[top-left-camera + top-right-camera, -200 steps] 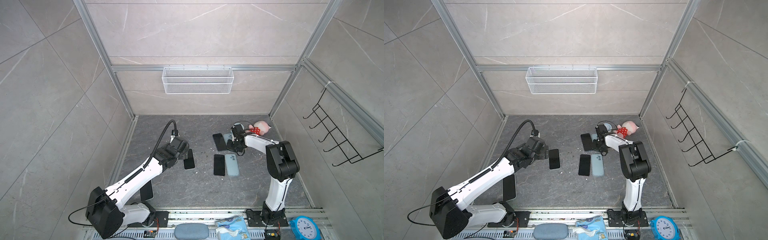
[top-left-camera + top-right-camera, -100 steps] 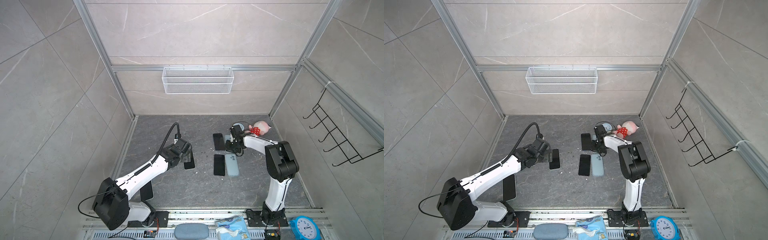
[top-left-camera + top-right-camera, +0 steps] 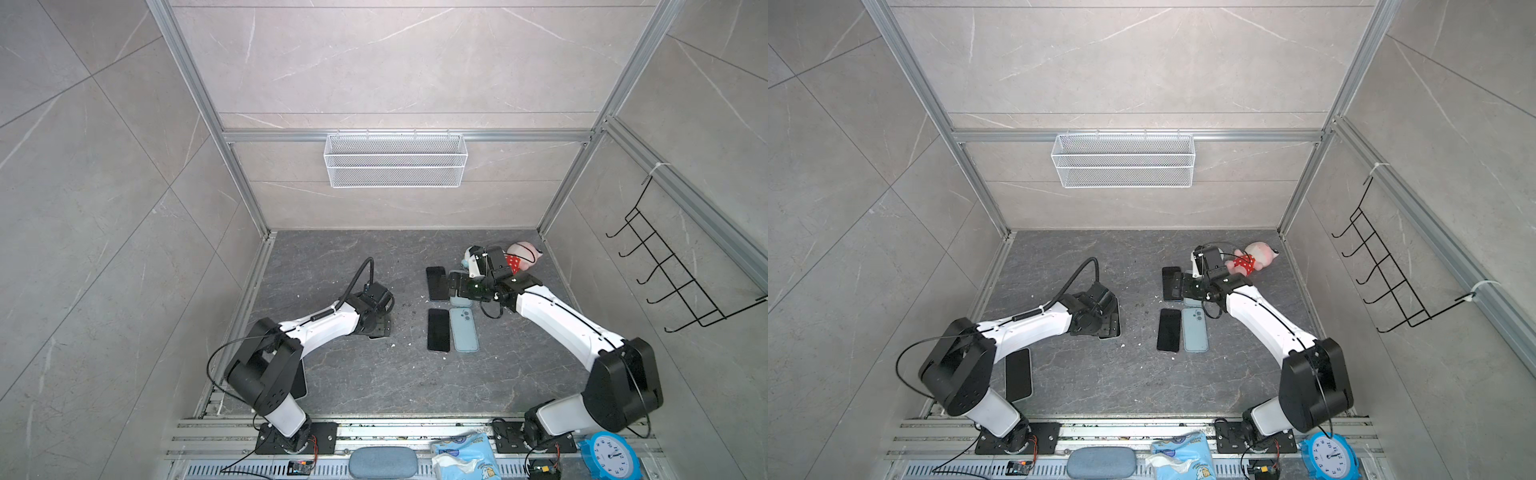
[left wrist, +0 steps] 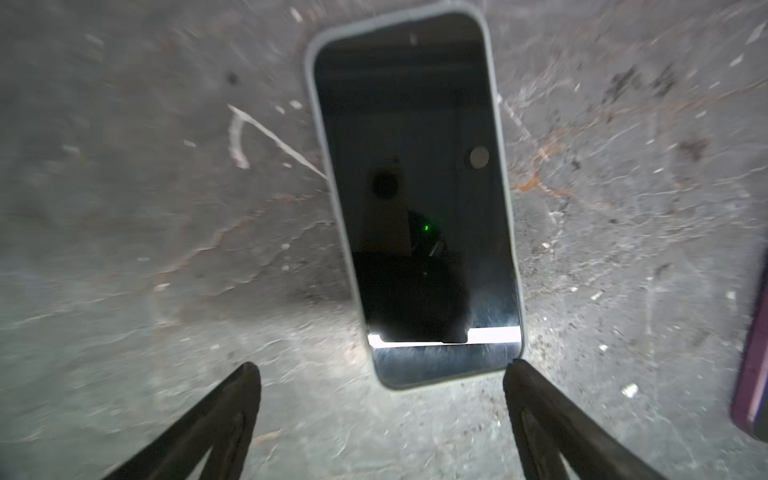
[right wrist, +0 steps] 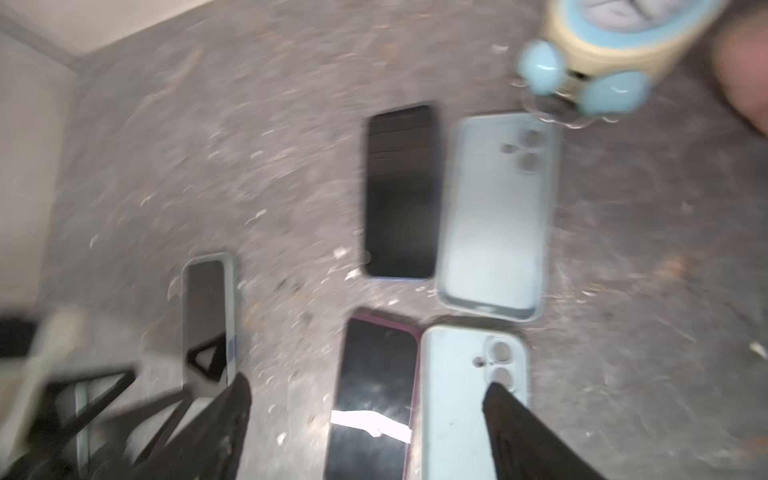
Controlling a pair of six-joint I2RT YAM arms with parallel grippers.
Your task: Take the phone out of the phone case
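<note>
The cased phone (image 4: 415, 199) lies flat on the bench (image 4: 145, 208) just ahead of the left fingers (image 4: 243, 390), spread and empty, its long axis pointing away from them; the right fingers (image 5: 505, 409), likewise spread and empty, hover well apart.

The phone (image 4: 415, 199) lies flat with its dark screen up, seated in a pale grey phone case (image 4: 310, 68) whose rim wraps its edges. In both top views it sits well left of the pink plush toy (image 3: 1256, 255). Near the toy, a bare black phone (image 5: 401, 191) lies just beside an empty light-blue case (image 5: 494, 216). Farther from the toy, a purple-rimmed phone (image 5: 374, 374) lies against a second light-blue case (image 5: 469, 395).
</note>
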